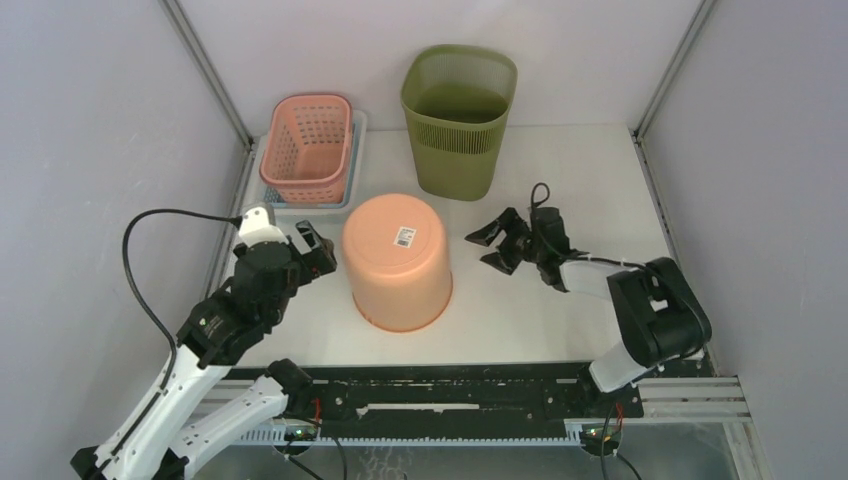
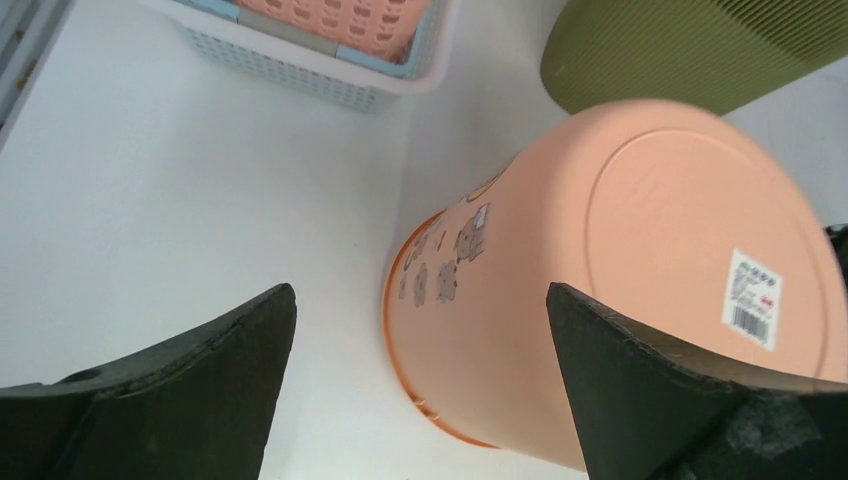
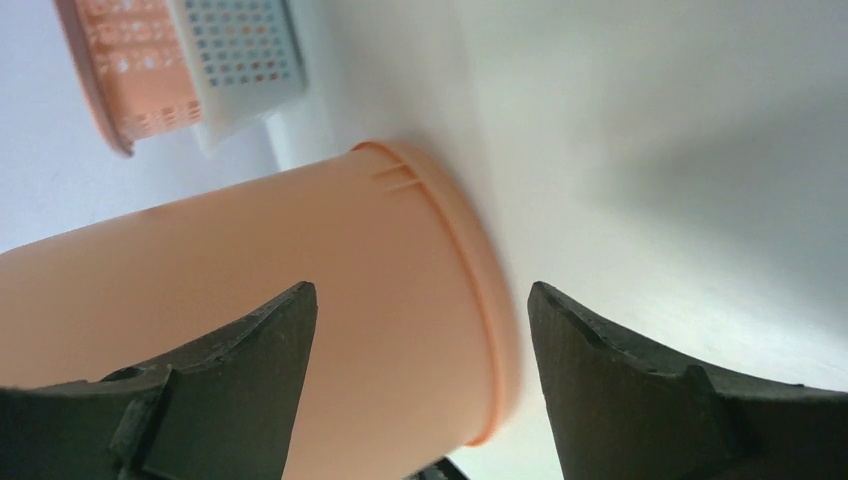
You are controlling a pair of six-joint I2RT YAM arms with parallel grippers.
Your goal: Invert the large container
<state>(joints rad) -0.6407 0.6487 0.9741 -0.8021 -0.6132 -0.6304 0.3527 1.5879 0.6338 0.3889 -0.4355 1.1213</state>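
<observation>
The large container (image 1: pixel 397 260) is a peach plastic bucket standing mouth-down mid-table, its flat base with a barcode sticker facing up. The left wrist view shows its printed side and rim (image 2: pixel 600 270); the right wrist view shows its wall and rim (image 3: pixel 300 300) on the table. My left gripper (image 1: pixel 318 250) sits just left of it, open and holding nothing (image 2: pixel 420 290). My right gripper (image 1: pixel 490 248) is low on its right side, a short gap away, jaws wide and holding nothing (image 3: pixel 420 288).
A green slatted bin (image 1: pixel 460 120) stands upright behind the bucket. At the back left, a pink mesh basket (image 1: pixel 308 145) rests in a pale blue tray (image 1: pixel 355 160). Grey walls close in the table on both sides.
</observation>
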